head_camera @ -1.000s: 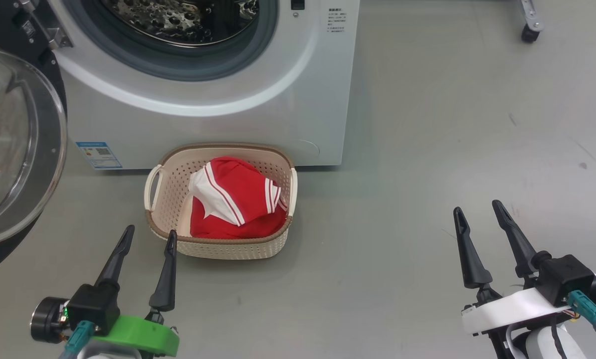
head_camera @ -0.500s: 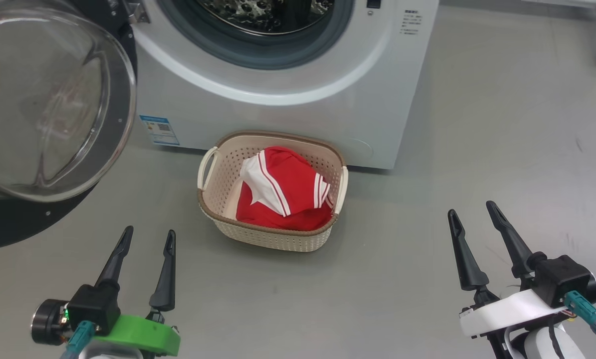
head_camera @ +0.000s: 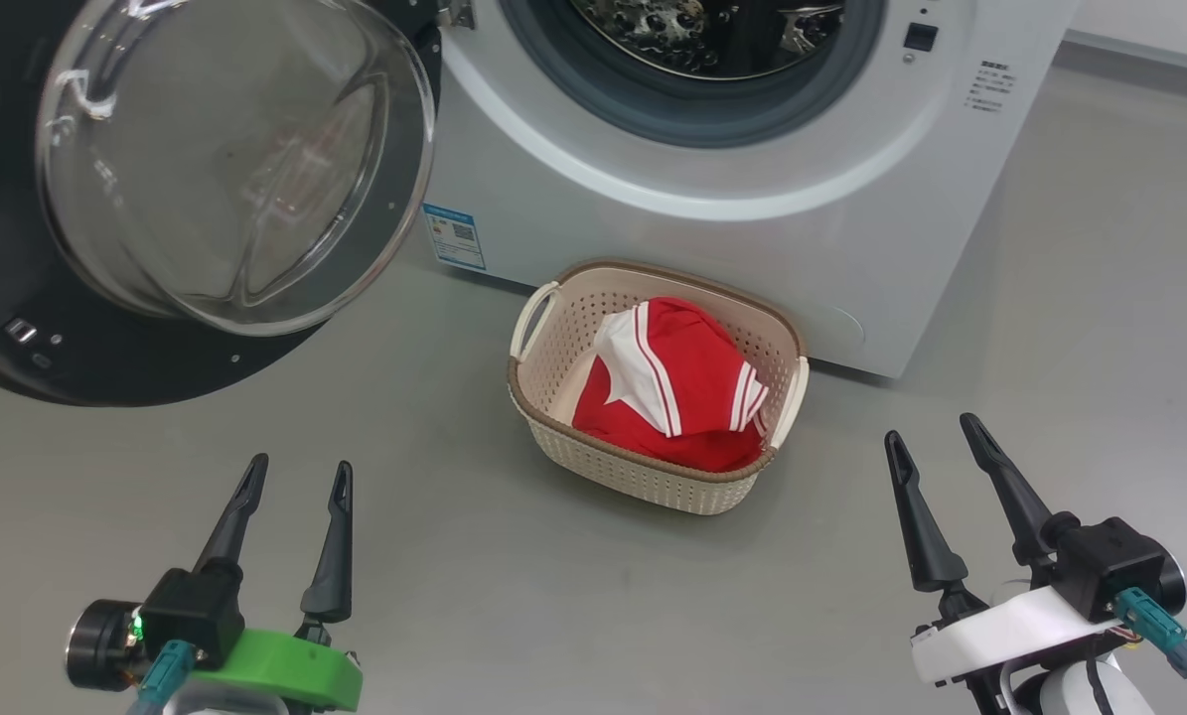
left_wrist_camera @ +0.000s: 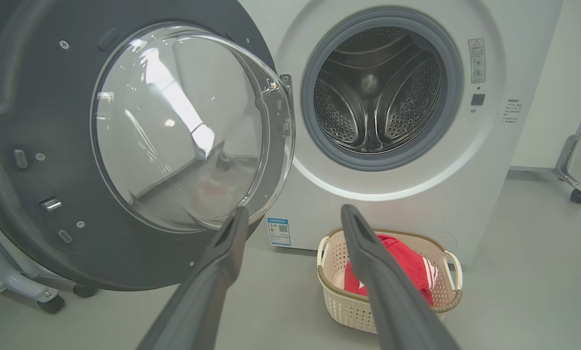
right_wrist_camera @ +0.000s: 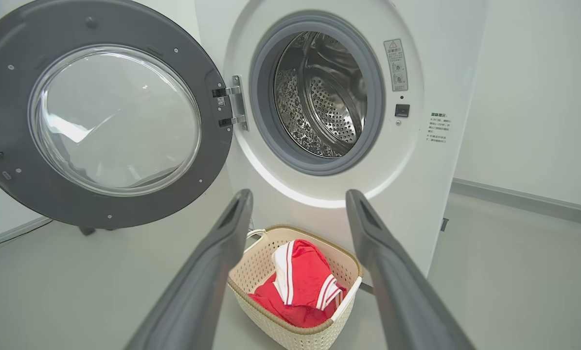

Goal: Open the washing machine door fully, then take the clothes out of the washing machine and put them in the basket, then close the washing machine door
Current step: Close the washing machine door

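The white washing machine [head_camera: 752,189] [left_wrist_camera: 407,199] [right_wrist_camera: 319,189] stands with its door [head_camera: 106,328] [left_wrist_camera: 23,97] [right_wrist_camera: 8,58] swung wide open to the left, glass bowl bulging out. Its steel drum [left_wrist_camera: 378,92] [right_wrist_camera: 324,97] looks bare inside. Red and white clothes [head_camera: 672,397] [right_wrist_camera: 302,284] [left_wrist_camera: 412,260] lie in the cream basket [head_camera: 643,472] [left_wrist_camera: 336,291] [right_wrist_camera: 256,265] on the floor before the machine. My left gripper [head_camera: 297,475] [left_wrist_camera: 294,214] hovers open, low and left of the basket. My right gripper [head_camera: 931,429] [right_wrist_camera: 299,197] hovers open to the basket's right. Neither holds anything.
Grey floor [head_camera: 553,596] spreads all around the basket. A blue label sticker [head_camera: 454,236] sits on the machine's lower left front. A wheeled metal stand leg [left_wrist_camera: 574,187] is at the far right in the left wrist view, and a caster [left_wrist_camera: 52,304] shows beneath the door.
The whole head picture has slid right as the camera turned left, bringing far more of the open door into it. Both grippers keep their places, open.
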`<state>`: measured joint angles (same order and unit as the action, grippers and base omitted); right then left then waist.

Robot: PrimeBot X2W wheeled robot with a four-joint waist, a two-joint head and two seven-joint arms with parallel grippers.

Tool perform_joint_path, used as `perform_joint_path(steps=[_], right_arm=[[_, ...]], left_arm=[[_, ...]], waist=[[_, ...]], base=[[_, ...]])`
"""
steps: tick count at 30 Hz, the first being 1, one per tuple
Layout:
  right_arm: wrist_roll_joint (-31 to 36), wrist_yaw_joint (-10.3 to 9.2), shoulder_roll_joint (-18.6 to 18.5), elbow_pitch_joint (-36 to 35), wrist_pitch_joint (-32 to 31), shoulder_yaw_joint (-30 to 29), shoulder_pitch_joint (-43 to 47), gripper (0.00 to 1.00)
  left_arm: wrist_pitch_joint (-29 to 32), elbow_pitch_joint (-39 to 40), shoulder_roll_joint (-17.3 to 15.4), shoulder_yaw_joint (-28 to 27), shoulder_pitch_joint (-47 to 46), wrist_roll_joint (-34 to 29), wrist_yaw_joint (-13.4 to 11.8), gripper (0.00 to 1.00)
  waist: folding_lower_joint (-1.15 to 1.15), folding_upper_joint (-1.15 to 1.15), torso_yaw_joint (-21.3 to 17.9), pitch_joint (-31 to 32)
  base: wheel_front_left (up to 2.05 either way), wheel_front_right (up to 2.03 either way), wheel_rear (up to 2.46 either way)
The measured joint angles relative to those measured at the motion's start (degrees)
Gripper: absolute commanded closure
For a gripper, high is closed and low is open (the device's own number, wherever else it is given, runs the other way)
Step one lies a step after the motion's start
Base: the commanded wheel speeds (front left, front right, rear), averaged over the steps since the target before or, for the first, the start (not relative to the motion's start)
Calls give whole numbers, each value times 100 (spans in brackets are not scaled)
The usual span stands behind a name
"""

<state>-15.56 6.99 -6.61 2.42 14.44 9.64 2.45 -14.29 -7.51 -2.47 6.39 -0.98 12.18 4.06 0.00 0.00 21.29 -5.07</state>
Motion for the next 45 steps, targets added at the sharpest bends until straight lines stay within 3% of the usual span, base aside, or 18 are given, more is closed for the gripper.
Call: perform_joint_path(steps=[18,45], right_arm=[[-8,0,7,84,0,183,12,0],[-57,0,9,183,0,349,-16,0]], left_arm=[[1,3,0,-52,129,-2,-25,0],[0,203,2,-245,233,0,-74,0]], waist=[[0,0,791,124],[0,0,918,123]], base=[[0,0,0],[0,0,0]])
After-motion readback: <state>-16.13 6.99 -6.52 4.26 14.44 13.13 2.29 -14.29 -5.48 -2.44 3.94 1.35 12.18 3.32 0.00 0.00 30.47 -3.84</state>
